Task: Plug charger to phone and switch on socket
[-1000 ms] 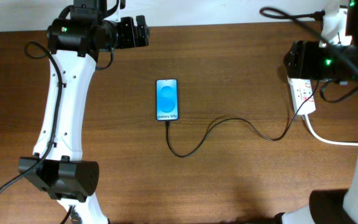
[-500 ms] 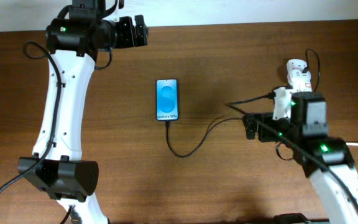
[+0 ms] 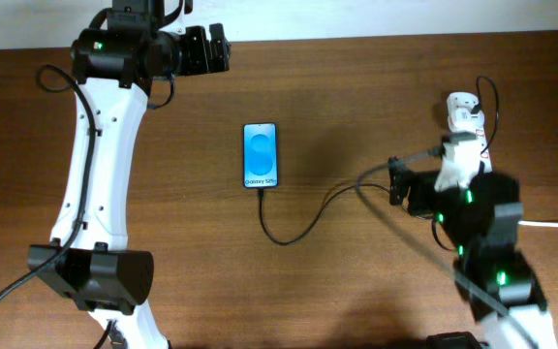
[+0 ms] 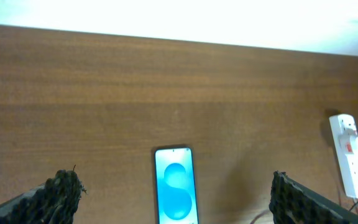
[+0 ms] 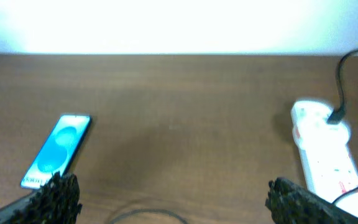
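Brown wood bench (image 3: 356,281) w/ a pale wall strip along its far edge. Phone (image 3: 262,154) lies flat about mid-bench, a bit toward the far edge, screen lit blue, long side running far-to-near, text end nearest the near edge. Charger (image 3: 283,242) meets the phone's near end, loops toward the near edge, then curves up and off toward the right edge, where it goes under the right arm. Socket (image 3: 466,111) sits by the right edge, far side. Only its far end shows from overhead, the rest is covered by the arm. Right wrist view shows a black plug in the socket's far end, w/ its cord rising away. Switch position: can't tell, too blurred. White lead (image 3: 555,226) runs off the right edge.

Left tool (image 3: 223,48) hangs over the far edge, left of the phone and well apart from it. Its fingers (image 4: 64,190) sit at opposite sides of the wrist view, spread wide, nothing between them but bench and phone below. Right tool (image 3: 395,182) is raised above the bench btwn phone and socket, pointing toward the far edge. Its fingers (image 5: 61,193) are also spread wide and hold nothing.
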Controlling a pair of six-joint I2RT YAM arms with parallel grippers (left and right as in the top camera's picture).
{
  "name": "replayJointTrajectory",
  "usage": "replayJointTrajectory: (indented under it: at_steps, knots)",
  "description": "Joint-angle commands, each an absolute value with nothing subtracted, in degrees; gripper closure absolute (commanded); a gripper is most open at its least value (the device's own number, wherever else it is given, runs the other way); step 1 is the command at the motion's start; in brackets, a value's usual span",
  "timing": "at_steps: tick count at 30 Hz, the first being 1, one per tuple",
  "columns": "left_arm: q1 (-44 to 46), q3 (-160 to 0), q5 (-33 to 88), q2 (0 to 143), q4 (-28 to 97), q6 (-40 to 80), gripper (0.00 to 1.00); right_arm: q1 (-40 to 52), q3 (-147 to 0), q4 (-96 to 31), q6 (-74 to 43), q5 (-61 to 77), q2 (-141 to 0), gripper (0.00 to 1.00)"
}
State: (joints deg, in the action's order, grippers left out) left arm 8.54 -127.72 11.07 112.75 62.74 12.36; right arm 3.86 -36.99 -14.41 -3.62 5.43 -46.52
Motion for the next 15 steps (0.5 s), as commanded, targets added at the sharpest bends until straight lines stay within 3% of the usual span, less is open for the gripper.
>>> replayJointTrajectory:
  at_steps: [1,8,15]
  knots:
    - [8.2,-127.6,10.7,112.7,62.7,11.4,0.0,4.1,-22.7,-5.5,-3.2,3.8,-33.5,0.01]
    - [8.2,-127.6,10.7,112.7,62.7,11.4,0.0,3.7,-2.7,-2.5,-3.2,2.5,-0.7,0.01]
    - [8.2,-127.6,10.7,112.7,62.7,11.4,0.0,3.7,-0.3,-1.5,-3.2,-0.5,-0.2,0.01]
